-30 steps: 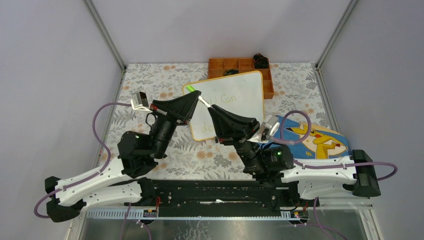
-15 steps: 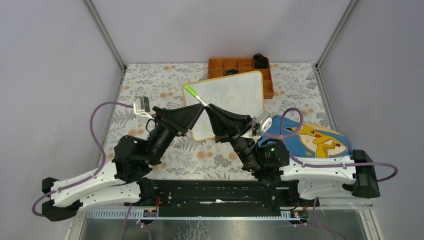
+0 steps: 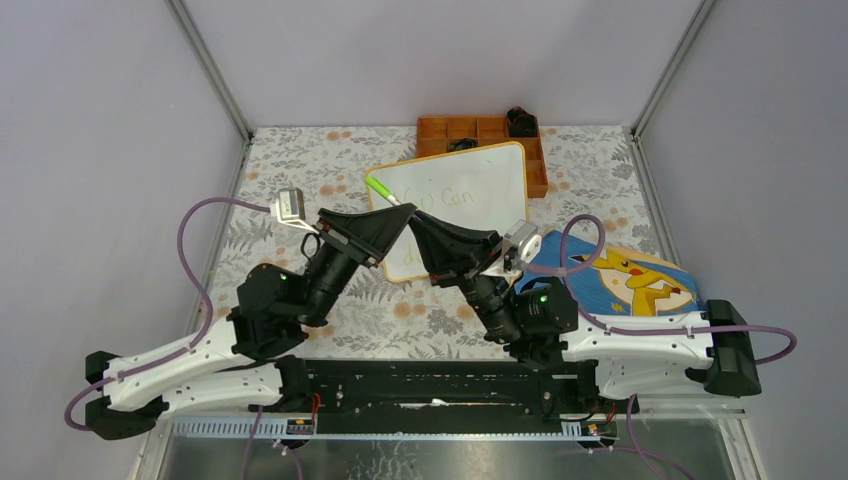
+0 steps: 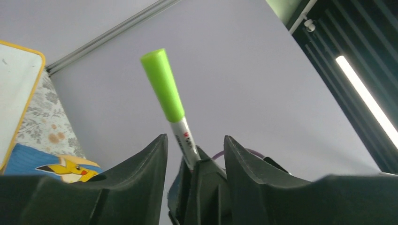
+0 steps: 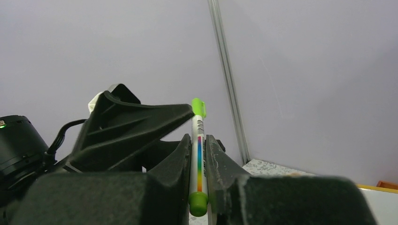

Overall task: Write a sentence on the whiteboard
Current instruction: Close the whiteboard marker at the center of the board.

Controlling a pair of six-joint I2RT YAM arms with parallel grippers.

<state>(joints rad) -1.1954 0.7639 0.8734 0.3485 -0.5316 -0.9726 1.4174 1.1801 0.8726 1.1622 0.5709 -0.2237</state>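
left gripper (image 4: 195,142) is closing around the capped marker (image 4: 163,86), jaws still apart; it's kept clamped in the right gripper (image 5: 198,140), so the sentence (image 3: 450,197) on the whiteboard (image 3: 490,215) looks finished

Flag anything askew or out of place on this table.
The whiteboard lies turned at an angle to the table edges, and its far right corner overlaps the orange tray in the top view. Nothing else stands out: the right gripper grips the marker squarely, and nothing is spilled.
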